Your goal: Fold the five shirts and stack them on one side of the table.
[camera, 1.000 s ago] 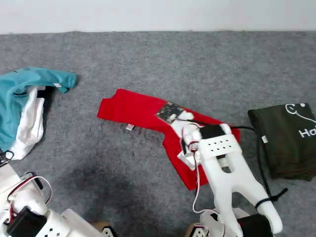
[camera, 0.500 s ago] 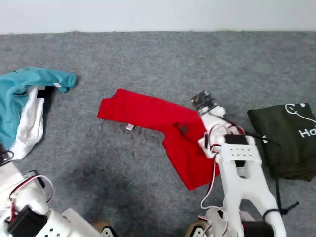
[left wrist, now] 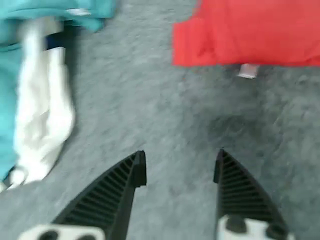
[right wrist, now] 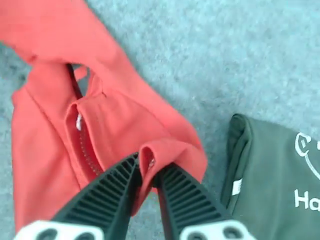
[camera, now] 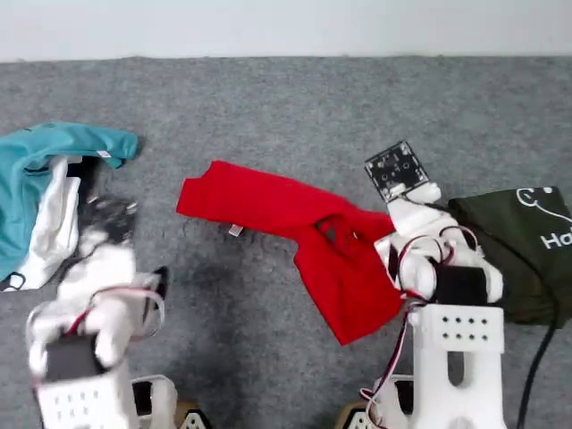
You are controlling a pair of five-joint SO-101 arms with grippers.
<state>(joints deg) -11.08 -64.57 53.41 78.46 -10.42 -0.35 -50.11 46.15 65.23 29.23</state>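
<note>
Right hand (right wrist: 149,167) pinches one red shirt (camera: 295,223); one green shirt (camera: 518,259) at the table's (camera: 268,107) right edge; teal shirt (camera: 36,170), white shirt (camera: 54,223) at left. Left hand (left wrist: 180,167) gapes empty.

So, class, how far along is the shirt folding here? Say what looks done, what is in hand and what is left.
Done: the dark green shirt lies folded at the right side of the table. In hand: the right gripper is shut on an edge of the red shirt. Left: the teal shirt and white shirt lie crumpled at the left, with the left gripper open over bare table nearby.
</note>
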